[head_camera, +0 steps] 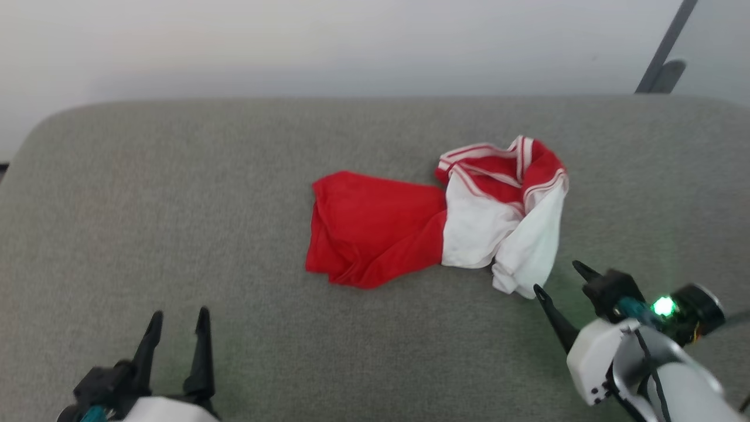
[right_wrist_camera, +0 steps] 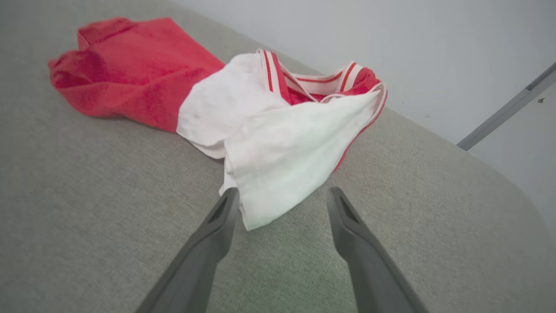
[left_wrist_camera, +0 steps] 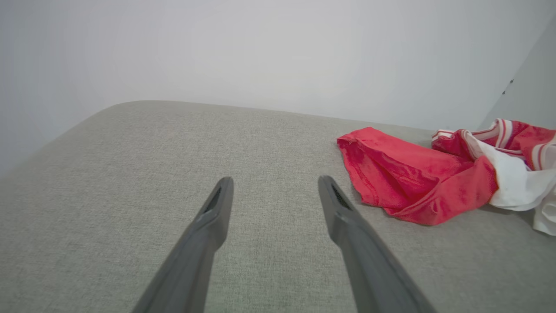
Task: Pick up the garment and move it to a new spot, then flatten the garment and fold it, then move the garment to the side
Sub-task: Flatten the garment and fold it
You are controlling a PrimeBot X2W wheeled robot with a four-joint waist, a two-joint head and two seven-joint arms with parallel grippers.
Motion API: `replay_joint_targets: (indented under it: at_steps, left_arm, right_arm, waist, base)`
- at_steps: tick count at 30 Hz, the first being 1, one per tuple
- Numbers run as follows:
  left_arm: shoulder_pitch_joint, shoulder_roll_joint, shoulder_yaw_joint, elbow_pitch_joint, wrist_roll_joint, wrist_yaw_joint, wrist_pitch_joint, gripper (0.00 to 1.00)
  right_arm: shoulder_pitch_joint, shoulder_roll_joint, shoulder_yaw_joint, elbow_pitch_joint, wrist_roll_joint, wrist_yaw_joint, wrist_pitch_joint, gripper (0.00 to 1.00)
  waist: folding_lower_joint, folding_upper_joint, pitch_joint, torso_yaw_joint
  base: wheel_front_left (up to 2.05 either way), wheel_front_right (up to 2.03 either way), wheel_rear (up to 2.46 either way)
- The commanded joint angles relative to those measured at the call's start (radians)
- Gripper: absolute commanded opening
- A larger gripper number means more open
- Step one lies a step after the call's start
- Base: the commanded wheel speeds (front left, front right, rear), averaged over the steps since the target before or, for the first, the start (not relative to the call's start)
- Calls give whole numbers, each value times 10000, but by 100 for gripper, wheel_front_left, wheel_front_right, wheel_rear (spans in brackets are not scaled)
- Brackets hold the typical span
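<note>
The garment (head_camera: 433, 217) lies crumpled on the grey cushion: red body to the left, white sleeves and striped collar bunched to the right. My right gripper (head_camera: 559, 278) stands open just below the lower white sleeve. In the right wrist view the garment (right_wrist_camera: 260, 130) has that sleeve's corner lying just beyond my right gripper's (right_wrist_camera: 282, 195) spread fingers, which do not pinch it. My left gripper (head_camera: 179, 319) is open at the lower left, well clear of the cloth. In the left wrist view my left gripper (left_wrist_camera: 273, 182) has nothing between its fingers, and the garment (left_wrist_camera: 417, 178) lies off to the right.
A wide grey fabric cushion (head_camera: 146, 205) with rounded far corners carries everything. A pale wall (head_camera: 351, 47) rises behind it. A dark slanted bar (head_camera: 665, 53) stands at the far right corner.
</note>
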Motion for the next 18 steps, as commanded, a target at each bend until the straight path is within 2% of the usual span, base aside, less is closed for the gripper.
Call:
replay_joint_targets:
  at_steps: [1,8,13,14,15,17,18]
  left_arm:
    - [-215,-14,-88,39,-124,-35,-18,100]
    - [-840,-129,-533,248,-377,-39,-19,100]
    - [-1125,-43,-614,398,-571,-32,-19,100]
    - [-1182,-42,-581,392,-608,-32,-19,100]
    - [-1229,-35,-558,391,-625,-32,-19,100]
    - [-1223,-9,-547,404,-656,-32,-19,100]
    - [-1220,8,-530,407,-669,-32,-19,100]
  right_arm:
    - [-250,-206,217,-112,99,-7,348,100]
    - [-1219,-1351,1480,-519,761,-8,2461,100]
    - [-1463,-1636,1720,-664,1012,-8,3020,100]
    - [-1479,-1650,1700,-674,998,-8,3043,96]
    - [-1484,-1643,1684,-686,974,-8,3054,56]
    - [-1494,-1626,1653,-682,894,-8,3094,1]
    - [-1486,-1589,1608,-666,866,-7,3062,0]
  waist:
    - [0,0,403,211]
    - [0,0,1238,594]
    - [0,0,1516,814]
    - [0,0,1555,833]
    - [0,0,1575,848]
    - [0,0,1598,855]
    - [0,0,1611,843]
  base:
    - [0,0,0]
    - [0,0,0]
    - [0,0,0]
    - [0,0,0]
    - [0,0,0]
    - [0,0,0]
    - [0,0,0]
